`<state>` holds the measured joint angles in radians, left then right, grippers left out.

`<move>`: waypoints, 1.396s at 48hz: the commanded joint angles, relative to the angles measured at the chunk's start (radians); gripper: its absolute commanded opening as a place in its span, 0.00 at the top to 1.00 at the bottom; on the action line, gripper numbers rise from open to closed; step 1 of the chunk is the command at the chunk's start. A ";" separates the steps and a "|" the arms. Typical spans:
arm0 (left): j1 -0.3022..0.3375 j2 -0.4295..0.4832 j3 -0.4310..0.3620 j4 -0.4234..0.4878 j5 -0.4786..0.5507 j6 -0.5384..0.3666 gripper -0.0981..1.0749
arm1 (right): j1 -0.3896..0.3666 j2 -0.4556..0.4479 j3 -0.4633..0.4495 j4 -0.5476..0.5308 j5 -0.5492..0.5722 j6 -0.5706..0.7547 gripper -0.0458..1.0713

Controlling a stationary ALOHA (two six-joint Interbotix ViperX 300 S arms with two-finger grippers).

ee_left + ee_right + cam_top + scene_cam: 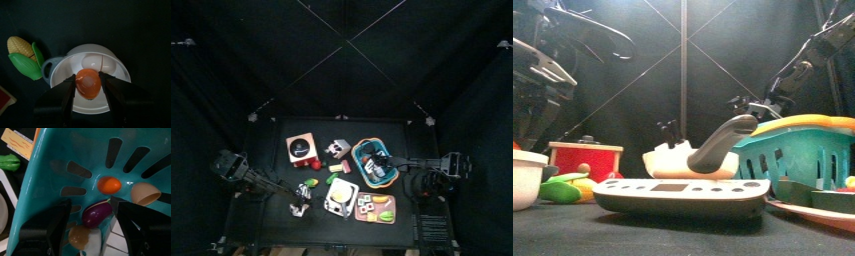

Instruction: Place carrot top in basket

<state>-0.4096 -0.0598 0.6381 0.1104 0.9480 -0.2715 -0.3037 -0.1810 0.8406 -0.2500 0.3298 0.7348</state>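
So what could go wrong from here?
1. The left gripper straddles a smooth, rounded orange piece in a white bowl. The piece might slip out, or the bowl might get dragged along.
2. The right gripper hangs open over the basket, so the arms might collide at the drop.

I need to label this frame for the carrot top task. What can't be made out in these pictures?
- Front view: what lies in the basket is hidden by its own wall.
- Top view: the food pieces are too small to name.
- Left wrist view: the orange piece in the white bowl shows only a rounded side, so it may or may not be the carrot top.
- Right wrist view: the tan piece is blurred.
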 commanded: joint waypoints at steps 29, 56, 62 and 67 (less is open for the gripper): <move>0.140 -0.087 -0.166 0.244 -0.308 -0.075 0.30 | -0.014 -0.247 0.020 -0.198 -0.051 -0.003 0.11; 0.454 0.112 -0.370 0.304 -0.692 -0.123 0.30 | -0.253 -0.517 0.268 -0.305 -0.456 0.006 0.11; 0.503 0.186 -0.460 0.270 -0.718 -0.121 0.30 | -0.262 -0.545 0.301 -0.305 -0.520 -0.002 0.11; 0.529 0.242 -0.529 0.256 -0.746 -0.120 0.30 | -0.272 -0.565 0.307 -0.307 -0.525 -0.005 0.11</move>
<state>0.0982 0.1611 0.1887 0.3758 0.2270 -0.3927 -0.5645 -0.7302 1.1520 -0.5584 -0.1795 0.7317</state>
